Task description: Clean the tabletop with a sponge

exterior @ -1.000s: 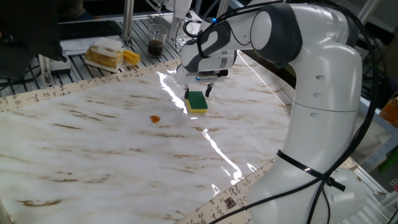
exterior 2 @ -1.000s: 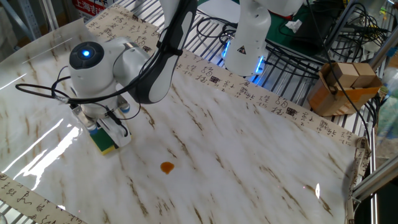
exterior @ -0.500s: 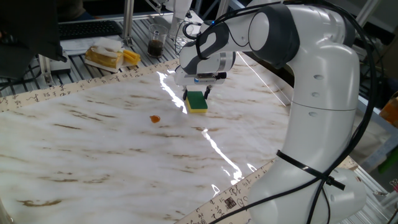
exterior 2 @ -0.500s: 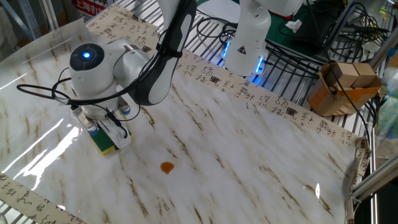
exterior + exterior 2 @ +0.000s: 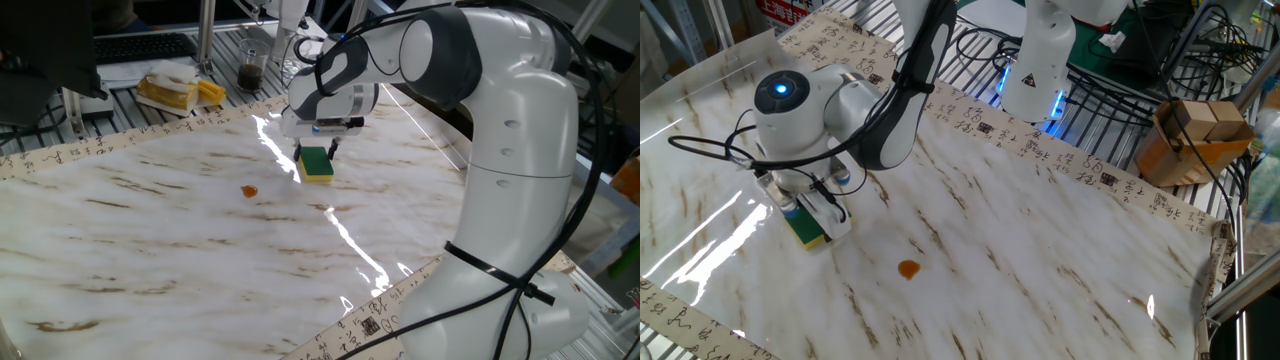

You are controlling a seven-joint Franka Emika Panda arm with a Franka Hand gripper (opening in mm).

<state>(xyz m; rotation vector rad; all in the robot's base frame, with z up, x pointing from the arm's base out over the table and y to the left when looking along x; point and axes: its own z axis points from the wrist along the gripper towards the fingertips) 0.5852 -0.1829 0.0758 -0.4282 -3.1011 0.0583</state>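
The sponge (image 5: pixel 317 164), dark green on top with a yellow base, lies on the white marble-patterned tabletop (image 5: pixel 180 250) at its far side. My gripper (image 5: pixel 318 152) stands straight over it, one finger at each side, open around the sponge while it rests on the sheet. In the other fixed view the sponge (image 5: pixel 811 229) shows below the gripper (image 5: pixel 812 209), partly hidden by the fingers. A small orange stain (image 5: pixel 248 190) lies on the sheet to the left of the sponge; it also shows in the other fixed view (image 5: pixel 908 268).
A pale yellow lump in clear wrapping (image 5: pixel 175 92) and a dark jar (image 5: pixel 250 72) stand on the grey slatted bench behind the sheet. A cardboard box (image 5: pixel 1192 140) sits off the sheet. The arm's white base (image 5: pixel 520 200) rises at the right.
The gripper has lowered slightly, the sponge staying where it was. Nothing has moved in the last half second.
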